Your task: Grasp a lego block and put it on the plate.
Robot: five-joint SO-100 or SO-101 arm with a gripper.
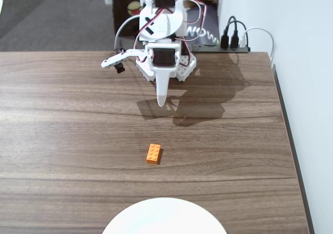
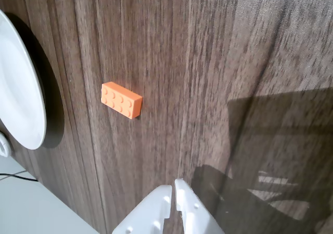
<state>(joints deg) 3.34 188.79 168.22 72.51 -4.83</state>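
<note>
The orange lego block [image 1: 153, 154] lies flat on the wooden table, studs up, about midway between the arm and the plate. It also shows in the wrist view [image 2: 122, 100], upper left of the fingertips. The white plate [image 1: 164, 217] is cut by the bottom edge of the fixed view; its rim shows at the left edge of the wrist view [image 2: 21, 99]. My white gripper [image 1: 162, 102] hangs above the table near the arm's base, well behind the block. In the wrist view the gripper [image 2: 174, 184] has its jaws together and holds nothing.
The wooden table [image 1: 62, 119] ends at the right [image 1: 291, 151] beside a white wall. A power strip with plugs and cables [image 1: 234, 39] sits behind the arm's base. The wrist camera [image 1: 115, 62] sticks out to the left in the fixed view.
</note>
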